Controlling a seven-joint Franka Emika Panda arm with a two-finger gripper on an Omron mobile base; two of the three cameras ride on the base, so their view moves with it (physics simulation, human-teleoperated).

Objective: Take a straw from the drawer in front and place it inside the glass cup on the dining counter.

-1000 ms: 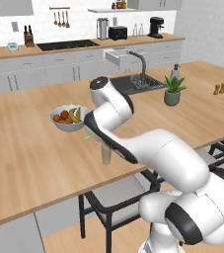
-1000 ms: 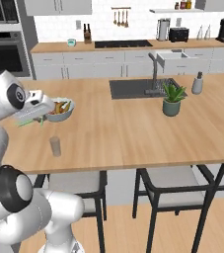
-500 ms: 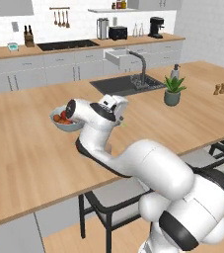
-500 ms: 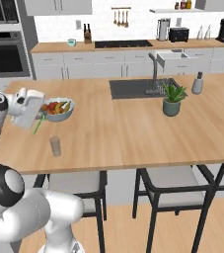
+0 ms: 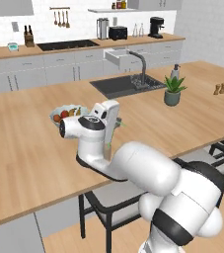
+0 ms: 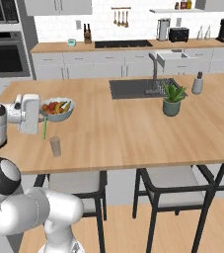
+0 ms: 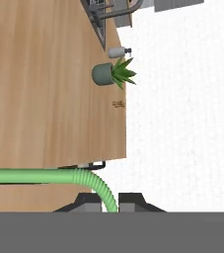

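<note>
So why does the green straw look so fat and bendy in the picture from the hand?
Hand view: the straw sits right against the lens, between the pincer tips, so it looks huge. Right base view: the same straw is a thin stick above the glass cup.

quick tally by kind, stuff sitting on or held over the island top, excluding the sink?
Straw (held in the shut gripper): 1
Glass cup: 1
Fruit bowl: 1
Potted plant: 1
Soap dispenser: 1
Small shakers: 2
Total: 7
</note>
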